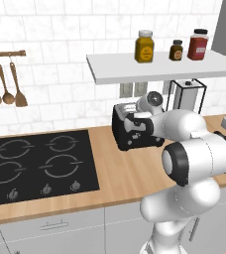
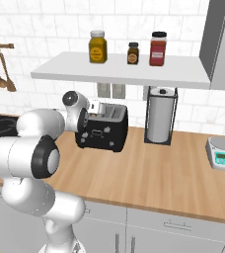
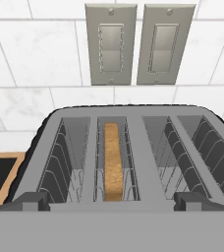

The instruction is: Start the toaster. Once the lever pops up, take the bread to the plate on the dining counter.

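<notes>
Hob [image 1: 35, 166] sits on the left of the counter [image 1: 125, 173], then the toaster [image 2: 102, 129] by the far wall, bread [image 3: 112, 162] down in its second slot from the left. The tool [image 3: 112, 204] hangs released right over it; paper towel roll [image 2: 160, 121] further right.

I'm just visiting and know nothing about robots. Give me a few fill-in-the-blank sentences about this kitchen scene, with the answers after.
1. The black boxy four-slot toaster stands on the light wood ____.
2. The tan bread slice sits in the ____ slot from the left, seen from the hand.
3. The white wall shelf carries ____ jars.
4. Right of the toaster stands a roll of paper ____.

Answers: worktop; second; three; towels
</notes>
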Controlling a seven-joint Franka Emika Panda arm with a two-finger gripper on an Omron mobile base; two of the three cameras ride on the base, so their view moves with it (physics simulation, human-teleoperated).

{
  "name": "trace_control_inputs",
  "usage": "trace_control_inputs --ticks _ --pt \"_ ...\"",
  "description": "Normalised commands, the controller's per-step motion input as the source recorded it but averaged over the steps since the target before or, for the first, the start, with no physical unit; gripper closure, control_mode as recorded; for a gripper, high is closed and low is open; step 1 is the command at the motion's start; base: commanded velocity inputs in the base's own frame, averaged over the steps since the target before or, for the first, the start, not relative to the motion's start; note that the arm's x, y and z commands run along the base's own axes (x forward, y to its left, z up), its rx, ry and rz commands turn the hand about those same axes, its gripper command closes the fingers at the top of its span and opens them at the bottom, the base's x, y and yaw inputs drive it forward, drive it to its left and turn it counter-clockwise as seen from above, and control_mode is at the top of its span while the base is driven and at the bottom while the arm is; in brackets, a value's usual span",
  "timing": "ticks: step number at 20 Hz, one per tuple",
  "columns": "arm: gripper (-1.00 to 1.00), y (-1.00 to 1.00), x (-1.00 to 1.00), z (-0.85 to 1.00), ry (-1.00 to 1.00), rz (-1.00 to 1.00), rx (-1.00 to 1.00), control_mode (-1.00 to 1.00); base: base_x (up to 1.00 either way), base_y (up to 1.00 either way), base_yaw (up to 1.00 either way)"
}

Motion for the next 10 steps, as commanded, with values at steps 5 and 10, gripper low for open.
trace_control_inputs --ticks 5,10 --pt "-1.0 0.0 0.0 0.0 0.0 0.0 0.0 -1.0 0.0 0.0 0.0" --pt "-1.0 0.0 0.0 0.0 0.0 0.0 0.0 -1.0 0.0 0.0 0.0"
